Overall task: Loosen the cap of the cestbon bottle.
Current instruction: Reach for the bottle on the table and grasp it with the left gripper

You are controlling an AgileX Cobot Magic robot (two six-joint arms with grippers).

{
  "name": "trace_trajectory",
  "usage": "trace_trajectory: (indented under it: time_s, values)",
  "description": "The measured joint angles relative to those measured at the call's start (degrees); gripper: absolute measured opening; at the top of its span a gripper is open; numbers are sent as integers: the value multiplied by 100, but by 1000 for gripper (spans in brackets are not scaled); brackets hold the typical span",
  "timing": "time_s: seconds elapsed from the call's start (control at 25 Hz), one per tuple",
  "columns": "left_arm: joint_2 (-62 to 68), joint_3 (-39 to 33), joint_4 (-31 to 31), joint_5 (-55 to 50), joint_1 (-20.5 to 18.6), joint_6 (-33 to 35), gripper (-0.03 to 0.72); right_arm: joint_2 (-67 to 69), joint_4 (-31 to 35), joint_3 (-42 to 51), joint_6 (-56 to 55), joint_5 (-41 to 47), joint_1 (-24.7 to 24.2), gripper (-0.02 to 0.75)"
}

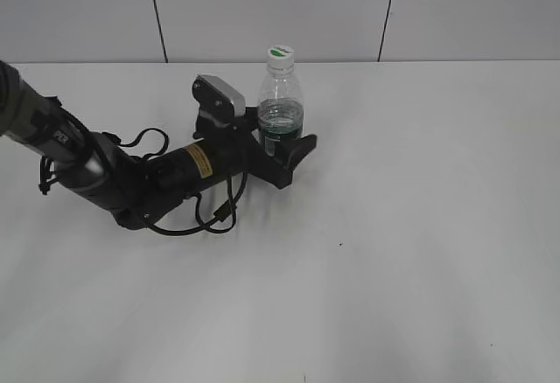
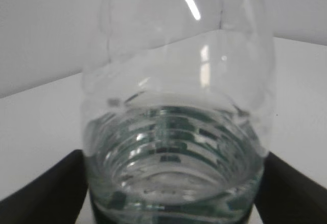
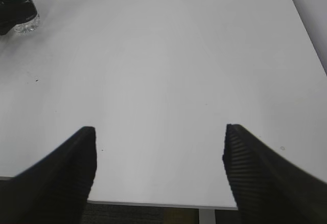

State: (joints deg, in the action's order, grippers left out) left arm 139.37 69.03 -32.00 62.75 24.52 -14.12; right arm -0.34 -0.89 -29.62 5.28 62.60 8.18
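The cestbon bottle stands upright at the back of the table, clear and ribbed, with a dark green label band and a little water inside. Its white cap with a green mark sits on top. My left gripper reaches in low from the left and stands open around the label band, one black finger on each side, close against the walls. The bottle fills the left wrist view between the fingers. Far from the bottle, my right gripper hangs open and empty over the table's front edge.
The white table runs wide to the right and front of the bottle. The left arm and its looped black cable lie across the left half. A pale panelled wall closes the back.
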Motion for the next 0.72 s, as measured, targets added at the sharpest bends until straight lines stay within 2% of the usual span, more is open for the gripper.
trace_trajectory:
  time_s: [0.44, 0.6, 0.72]
  values:
    - [156, 228, 119, 95, 52, -121, 573, 0, 0, 0, 0, -5, 0, 590]
    - [156, 227, 124, 95, 63, -125, 531, 0, 0, 0, 0, -5, 0, 590]
    - [156, 227, 162, 95, 81, -125, 467, 0, 0, 0, 0, -5, 0, 590]
